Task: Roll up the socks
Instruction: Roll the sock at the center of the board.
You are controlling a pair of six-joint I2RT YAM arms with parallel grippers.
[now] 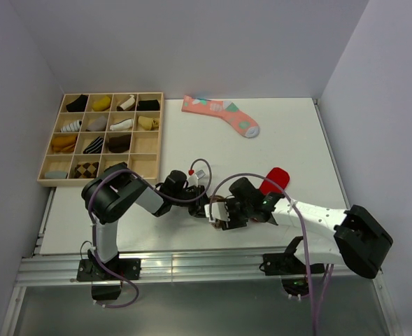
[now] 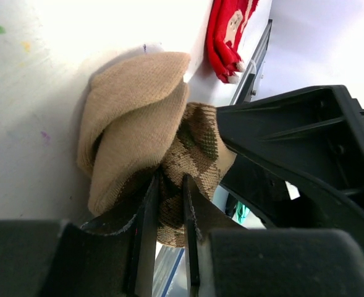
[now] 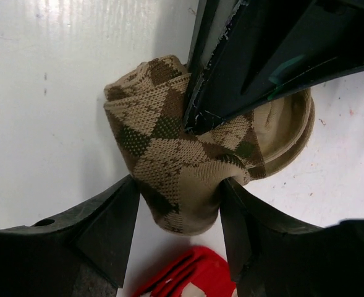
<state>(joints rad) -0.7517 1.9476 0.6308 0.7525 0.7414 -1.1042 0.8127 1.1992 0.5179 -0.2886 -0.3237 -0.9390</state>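
Observation:
The brown-and-tan argyle sock [image 3: 169, 154] lies bunched into a thick roll on the white table, with its plain tan inside [image 2: 138, 124] showing. My left gripper [image 2: 168, 198] is shut on a fold of the argyle fabric, pinched between its thin fingers [image 2: 146, 216]. My right gripper [image 3: 178, 204] is closing on the roll from both sides, its fingers [image 3: 117, 216] touching the knit. In the top view both grippers, left [image 1: 207, 203] and right [image 1: 228, 213], meet near the table's front edge and mostly hide the sock [image 1: 217, 208].
A red sock [image 1: 274, 179] lies just behind the right gripper and also shows in the right wrist view [image 3: 188, 275]. A pink sock with teal patches [image 1: 221, 114] lies at the back. A wooden compartment tray [image 1: 150, 150] with several rolled socks stands at the back left.

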